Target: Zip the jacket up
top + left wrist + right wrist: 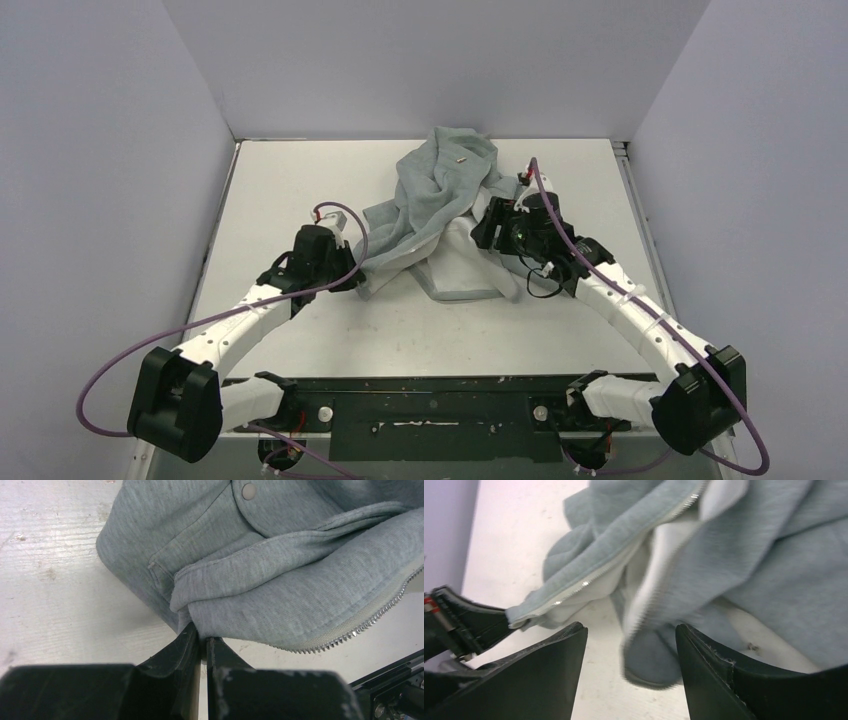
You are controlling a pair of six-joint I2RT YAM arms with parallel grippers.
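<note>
The light grey jacket (440, 190) lies crumpled at the back middle of the table, its white lining showing. My left gripper (354, 276) is shut on the jacket's lower front corner (200, 617), just beside the metal zipper teeth (372, 621). My right gripper (483, 226) stands at the jacket's right side, open, with nothing between its fingers (630, 628). A blurred fold of grey fabric (649, 660) hangs just beyond its fingertips. The other zipper edge (589, 582) runs toward the left gripper (469, 625), which shows at the left of the right wrist view.
The white table (300, 190) has grey walls on three sides. A dark mounting plate (430, 400) with both arm bases runs along the near edge. A snap button (248, 490) sits on the jacket's pocket flap.
</note>
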